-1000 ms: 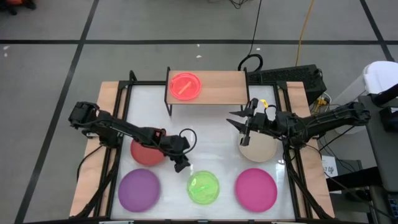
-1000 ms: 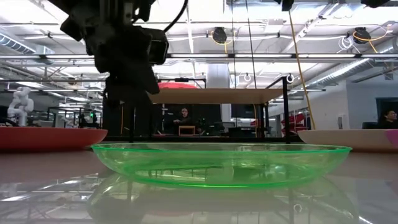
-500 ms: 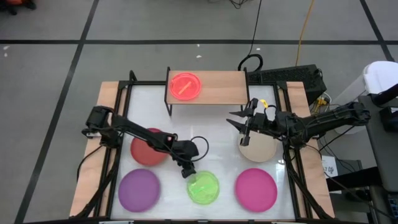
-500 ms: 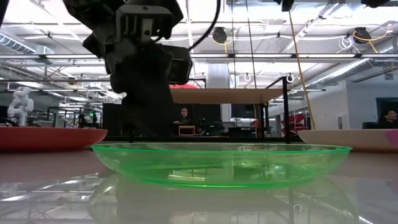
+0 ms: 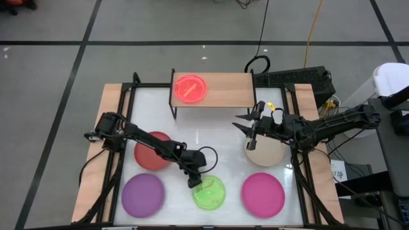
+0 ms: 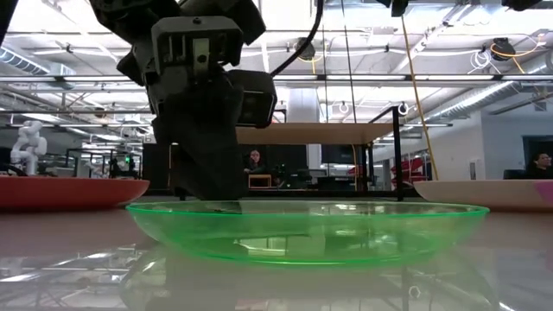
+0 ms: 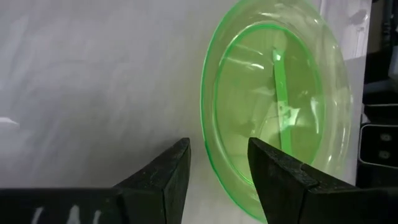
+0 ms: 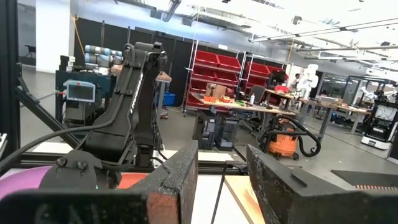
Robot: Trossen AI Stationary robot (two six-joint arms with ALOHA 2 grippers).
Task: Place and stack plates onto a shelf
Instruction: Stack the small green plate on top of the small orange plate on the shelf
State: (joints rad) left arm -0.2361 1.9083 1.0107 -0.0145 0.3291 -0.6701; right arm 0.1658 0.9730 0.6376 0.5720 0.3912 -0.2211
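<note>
A translucent green plate (image 5: 211, 193) lies on the white table near its front edge. My left gripper (image 7: 217, 154) is open and tipped down at the plate's far-left rim (image 7: 207, 146). One finger stands outside the rim over the table and the other over the plate's inside; I see no touch. The low view shows this gripper (image 6: 207, 186) right behind the green plate (image 6: 311, 229). A pink-red plate (image 5: 190, 88) rests on the wooden shelf (image 5: 223, 89) at the far side. My right gripper (image 5: 241, 124) waits open, raised over the beige plate (image 5: 267, 153).
A red plate (image 5: 148, 155) lies under the left arm, a purple plate (image 5: 143, 195) at the near left and a magenta plate (image 5: 262, 194) at the near right. The shelf's right two thirds are bare wood. Black frame rails (image 5: 121, 128) run along the table's sides.
My left gripper has come down and moved toward the table's right and near edges, from beside the red plate to the green plate's far-left rim. Its fingers now stand on either side of that rim. The green plate has stayed where it was.
</note>
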